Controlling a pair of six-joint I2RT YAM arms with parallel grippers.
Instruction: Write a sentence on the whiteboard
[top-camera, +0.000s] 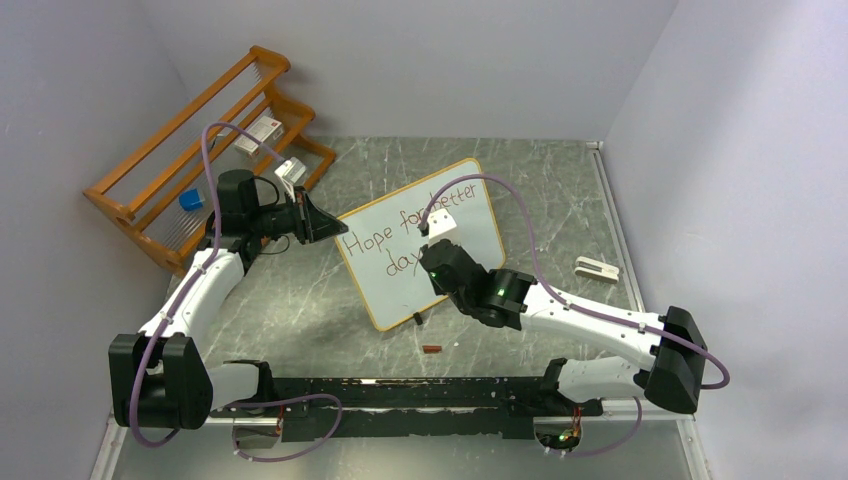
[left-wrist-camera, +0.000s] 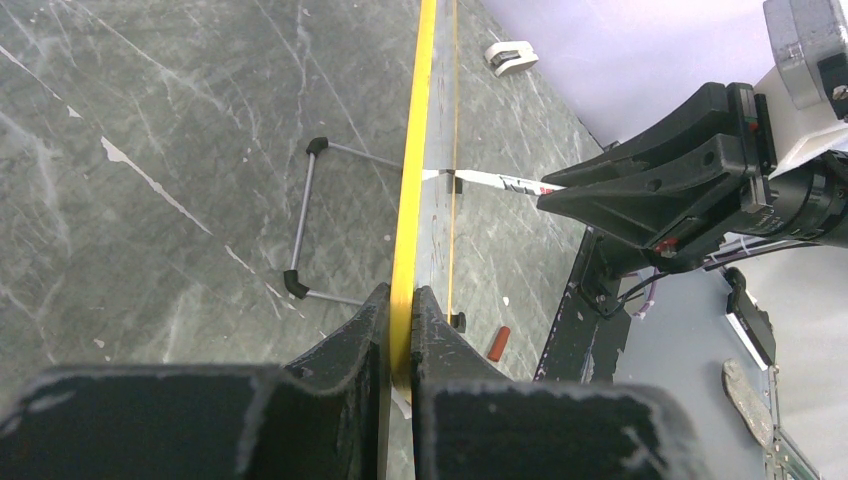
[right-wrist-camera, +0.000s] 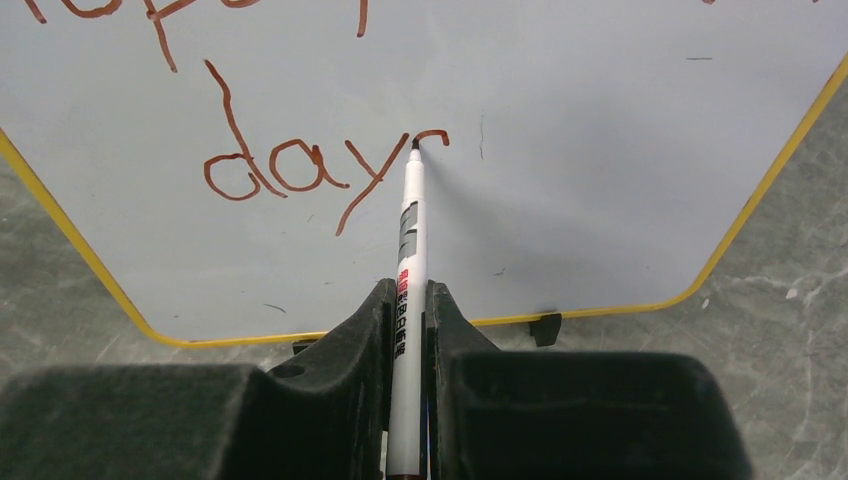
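**Top view.** Showing the large white round-cornered whiteboard standing on the grey marbled desk between the two arms. Lying with its long axis from near-left to far-right, written face turning toward the right arm. Carrying the thin handwritten sentence in two rows slanting up to the right, with the right claw hiding part of it. Showing the left claw meeting the board's left edge. Showing alone the orange slatted wooden rack at far left.

**Left wrist view.** Looking along the whiteboard edge-on, so hiding the writing and showing the yellow rim instead. Showing the left claw clenching on that rim. Revealing the thin grey wire stand propping the board from behind, unseen elsewhere. Showing the slim white marker pen touching the face.

**Right wrist view.** Showing the right claw grasping the marker pen, which is pointing up at the whiteboard. Resting its tip on a small hooked stroke just after "day" of the sentence, reading red-brown here. Showing two small black feet under the lower rim.

**Loose on the desk.**
- Small red-brown pen cap lying near the board's near corner.
- White block-shaped eraser lying well apart to the right.
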